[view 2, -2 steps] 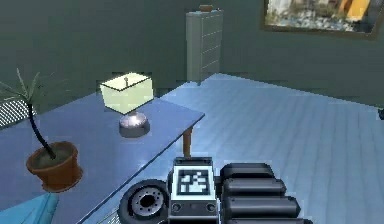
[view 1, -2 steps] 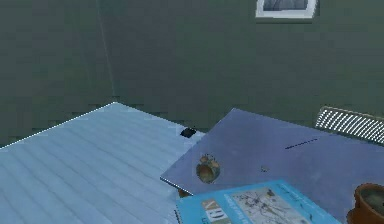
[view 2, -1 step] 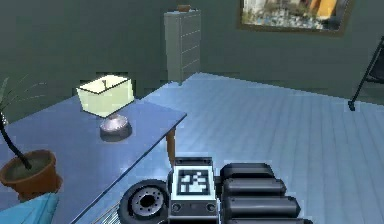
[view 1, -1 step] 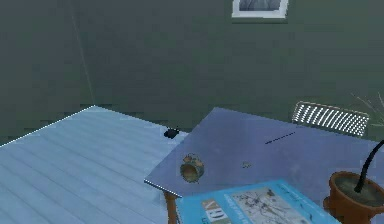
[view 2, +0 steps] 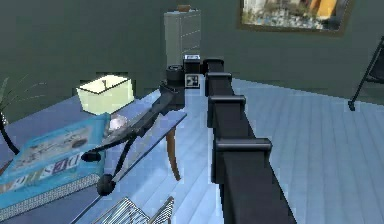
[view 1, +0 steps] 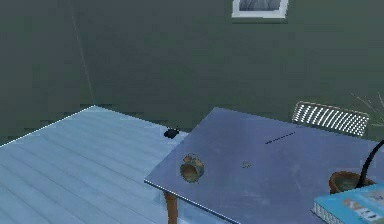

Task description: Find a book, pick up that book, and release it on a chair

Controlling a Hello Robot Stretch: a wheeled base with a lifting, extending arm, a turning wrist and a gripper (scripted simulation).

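The dark arm [view 2: 235, 130] reaches out over the floor beside the table, and the tool [view 2: 98, 170] at its far end shows against the tabletop. A pale blue book [view 2: 45, 158] lies flat on the table just behind the fingers, which are spread open with nothing between them. A white mesh-backed chair [view 1: 330, 117] stands at the table's far side.

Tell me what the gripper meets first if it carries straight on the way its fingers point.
Probably the flat light-blue book on the blue-grey table, lying ahead of the gripper; depth is unclear.
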